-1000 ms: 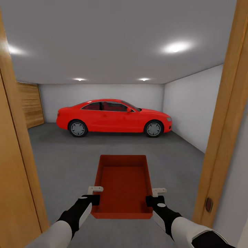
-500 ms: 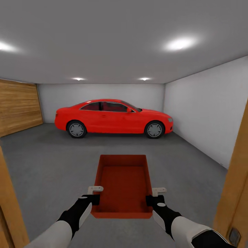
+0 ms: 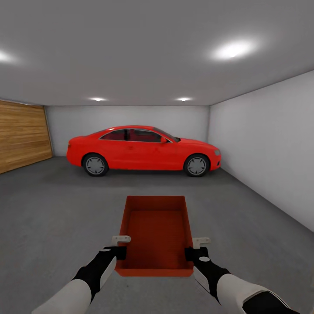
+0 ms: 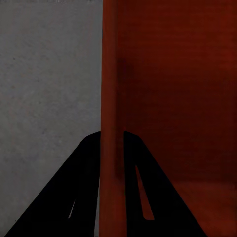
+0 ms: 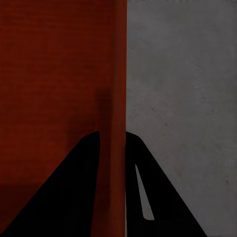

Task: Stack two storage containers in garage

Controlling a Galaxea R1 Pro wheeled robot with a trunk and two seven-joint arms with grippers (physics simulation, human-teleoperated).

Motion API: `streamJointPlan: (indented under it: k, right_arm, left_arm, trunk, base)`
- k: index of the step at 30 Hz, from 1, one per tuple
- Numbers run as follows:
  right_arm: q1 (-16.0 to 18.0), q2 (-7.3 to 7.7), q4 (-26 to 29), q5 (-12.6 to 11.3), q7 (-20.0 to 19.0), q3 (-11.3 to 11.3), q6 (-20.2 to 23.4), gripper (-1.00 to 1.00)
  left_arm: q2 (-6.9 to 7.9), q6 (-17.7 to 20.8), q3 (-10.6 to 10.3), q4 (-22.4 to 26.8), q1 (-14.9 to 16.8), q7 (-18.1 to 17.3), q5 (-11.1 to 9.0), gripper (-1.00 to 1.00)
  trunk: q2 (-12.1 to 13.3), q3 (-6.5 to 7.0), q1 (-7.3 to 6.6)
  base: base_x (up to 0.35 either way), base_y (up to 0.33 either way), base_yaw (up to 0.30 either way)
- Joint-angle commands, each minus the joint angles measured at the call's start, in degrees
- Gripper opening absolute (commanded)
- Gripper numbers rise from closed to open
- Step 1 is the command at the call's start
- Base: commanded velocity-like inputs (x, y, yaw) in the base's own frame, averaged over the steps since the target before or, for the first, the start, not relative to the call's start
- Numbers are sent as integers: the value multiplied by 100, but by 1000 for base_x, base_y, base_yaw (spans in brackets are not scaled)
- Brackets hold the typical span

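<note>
Doorframe gone, I've rolled into garage; left gripper (image 3: 118,245) and right gripper (image 3: 196,246) each clamp storage container (image 3: 155,233) walls, keeping it level.

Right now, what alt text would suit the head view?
Both hands, left hand and right hand, grip the side walls of an orange-red storage container above the grey garage floor, with a red car parked ahead.
</note>
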State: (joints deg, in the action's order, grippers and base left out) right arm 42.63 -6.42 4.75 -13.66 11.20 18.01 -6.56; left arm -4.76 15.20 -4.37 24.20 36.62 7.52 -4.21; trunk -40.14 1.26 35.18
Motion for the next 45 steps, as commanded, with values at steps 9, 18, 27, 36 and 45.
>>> streamJointPlan:
  k: [9,18,27,36,45]
  right_arm:
    - [0,0,10,-32,-13,-51,-12,-100]
    - [0,0,17,-40,-13,-52,-12,-100]
    - [0,0,17,-40,-13,-52,-10,-100]
    - [0,0,17,-40,-13,-52,-12,-100]
    - [0,0,17,-33,-13,-52,-16,-100]
  left_arm:
    - [200,35,366,16,3,74,-30,-100]
    - [205,35,367,15,3,74,-36,-100]
    - [215,35,367,15,3,74,-36,-100]
    - [220,35,367,15,3,74,-36,-100]
    - [221,35,367,15,3,71,-36,-100]
  trunk:
    - [-2,-1,5]
    - [-2,-1,5]
    - [-2,-1,5]
    - [-2,-1,5]
    - [-2,-1,5]
  base:
    - [322,0,0]
    - [321,0,0]
    - [322,0,0]
    - [322,0,0]
    - [322,0,0]
